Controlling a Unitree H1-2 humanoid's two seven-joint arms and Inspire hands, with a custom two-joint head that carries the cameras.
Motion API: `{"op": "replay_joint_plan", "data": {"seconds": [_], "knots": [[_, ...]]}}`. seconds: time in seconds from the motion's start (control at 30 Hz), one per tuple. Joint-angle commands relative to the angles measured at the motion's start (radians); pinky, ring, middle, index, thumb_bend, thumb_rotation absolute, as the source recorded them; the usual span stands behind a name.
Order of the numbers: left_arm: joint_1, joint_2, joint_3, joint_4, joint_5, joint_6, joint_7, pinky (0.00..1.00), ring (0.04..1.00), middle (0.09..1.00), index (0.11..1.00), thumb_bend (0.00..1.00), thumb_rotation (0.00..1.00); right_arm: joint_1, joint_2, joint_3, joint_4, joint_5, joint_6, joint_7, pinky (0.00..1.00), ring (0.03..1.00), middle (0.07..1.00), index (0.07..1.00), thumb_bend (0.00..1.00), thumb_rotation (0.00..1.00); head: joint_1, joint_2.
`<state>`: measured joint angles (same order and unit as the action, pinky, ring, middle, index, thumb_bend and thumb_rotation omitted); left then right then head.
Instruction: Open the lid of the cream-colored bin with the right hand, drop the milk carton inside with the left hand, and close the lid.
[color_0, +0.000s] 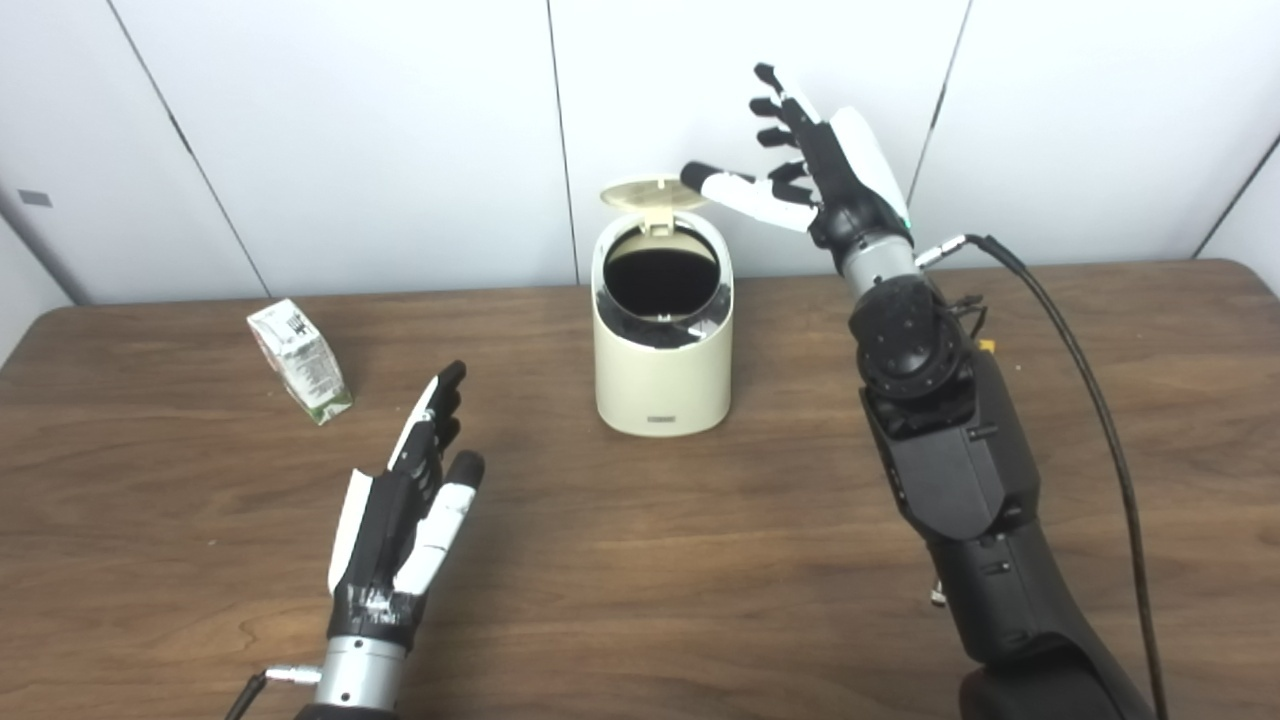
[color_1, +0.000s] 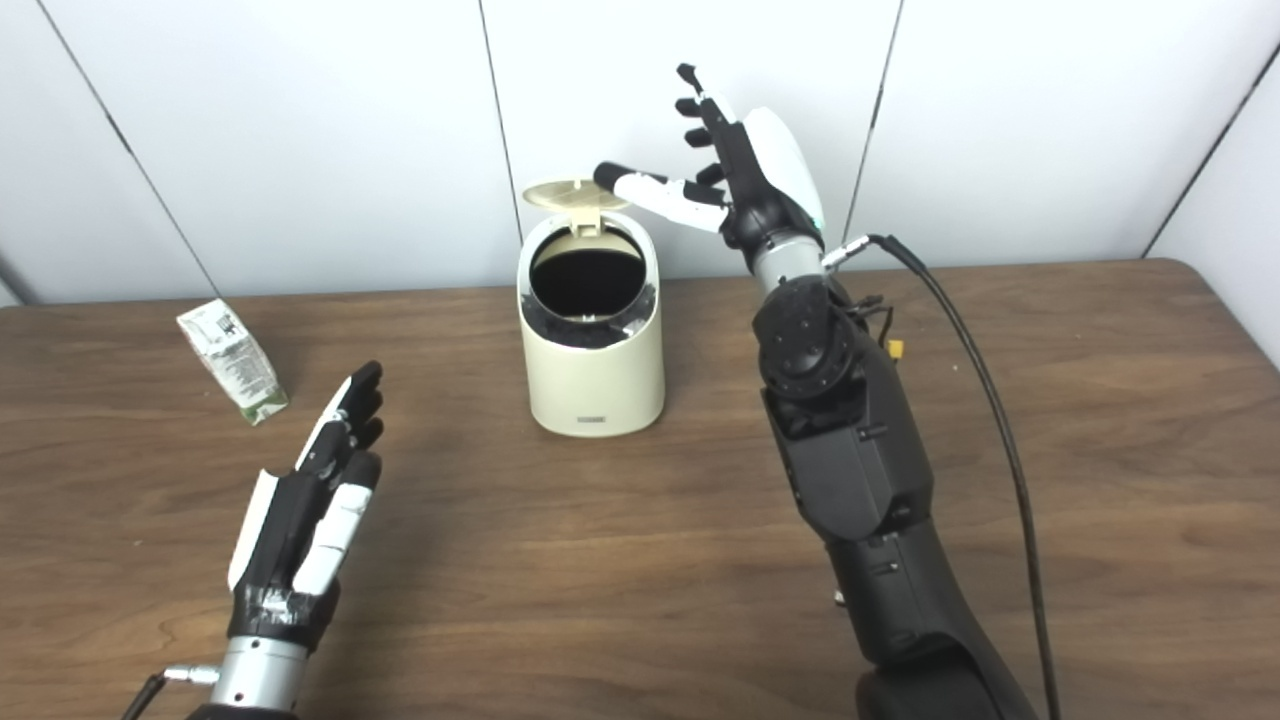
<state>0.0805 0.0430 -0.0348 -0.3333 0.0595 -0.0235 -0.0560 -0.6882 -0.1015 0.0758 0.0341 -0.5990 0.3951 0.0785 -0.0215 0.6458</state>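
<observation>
Wooden table (color_0: 760, 560) — bin (color_0: 662, 375), carton (color_0: 300, 360)

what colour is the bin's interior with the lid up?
Black inside the cream bin; its raised lid is cream too. Clearest in the left eye view.

The table (color_0: 700, 560) is dark wood grain with a soft sheen. The bin (color_0: 662, 375) looks smooth matt cream plastic, its lid (color_0: 648, 193) alike. The carton (color_0: 300, 360) is printed paperboard. Both hands (color_0: 400, 520) (color_0: 815, 165) wear glossy black-and-white plastic, with metal wrists.
</observation>
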Motion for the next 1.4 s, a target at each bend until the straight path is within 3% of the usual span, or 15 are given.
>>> {"op": "replay_joint_plan", "data": {"seconds": [0.0,0.2,0.37,0.43,0.63,0.77,0.9,1.03,1.2,1.37], "knots": [[-0.022,0.004,0.004,-0.008,-0.011,-0.039,0.002,1.0,0.999,0.995,0.997,0.7,0.82,-0.012,-0.032,0.004,-0.048,-0.019,0.002,-0.024,0.63,0.775,0.853,0.907,0.56,0.89,-0.004,0.004],[-0.018,0.009,0.006,-0.007,-0.018,-0.037,-0.003,0.99,1.0,0.996,1.0,0.71,0.8,0.032,-0.061,0.019,-0.073,-0.029,0.024,-0.025,0.57,0.712,0.798,0.907,0.52,0.91,-0.01,0.005],[-0.016,0.005,0.003,-0.005,-0.027,-0.04,-0.004,1.0,0.999,0.994,0.999,0.7,0.8,0.055,-0.059,-0.018,-0.074,0.037,0.002,-0.035,0.62,0.746,0.829,0.911,0.5,0.87,-0.007,0.005],[-0.016,0.005,0.003,-0.002,-0.029,-0.042,-0.004,1.0,0.999,0.993,0.997,0.7,0.8,0.066,-0.053,-0.041,-0.083,0.081,-0.003,-0.038,0.47,0.579,0.695,0.906,0.48,0.85,-0.006,0.005],[-0.021,0.007,0.006,-0.001,-0.031,-0.038,-0.004,1.0,1.0,0.993,0.999,0.7,0.81,0.164,-0.047,-0.087,-0.201,0.166,0.069,0.013,0.78,0.874,0.919,0.942,0.47,0.98,-0.011,0.007],[-0.023,0.006,0.009,0.001,-0.029,-0.037,-0.001,1.0,1.0,0.994,1.0,0.7,0.81,0.291,0.008,-0.15,-0.315,0.213,0.075,0.071,0.86,0.9,0.948,0.99,0.54,1.0,-0.011,0.007],[-0.022,0.006,0.014,0.003,-0.041,-0.036,-0.003,1.0,1.0,0.996,1.0,0.7,0.81,0.394,0.069,-0.219,-0.388,0.325,0.074,0.094,0.94,0.958,0.979,0.962,0.61,1.0,-0.013,0.009],[-0.024,0.012,0.016,0.004,-0.036,-0.031,-0.002,1.0,1.0,0.994,0.999,0.69,0.8,0.488,0.101,-0.239,-0.445,0.421,0.071,0.073,0.99,0.99,0.991,0.979,0.62,0.99,-0.018,0.009],[-0.023,0.012,0.018,-0.001,-0.027,-0.026,0.002,0.99,0.996,0.991,0.997,0.68,0.81,0.575,0.134,-0.212,-0.489,0.433,0.027,0.01,0.96,0.964,0.972,0.974,0.55,1.0,-0.022,0.011],[-0.023,0.0,0.019,-0.013,-0.004,0.001,0.018,0.97,0.982,0.98,0.981,0.67,0.8,0.622,0.132,-0.194,-0.468,0.444,-0.034,-0.029,0.96,0.957,0.973,0.961,0.59,1.0,-0.011,0.012]]}}
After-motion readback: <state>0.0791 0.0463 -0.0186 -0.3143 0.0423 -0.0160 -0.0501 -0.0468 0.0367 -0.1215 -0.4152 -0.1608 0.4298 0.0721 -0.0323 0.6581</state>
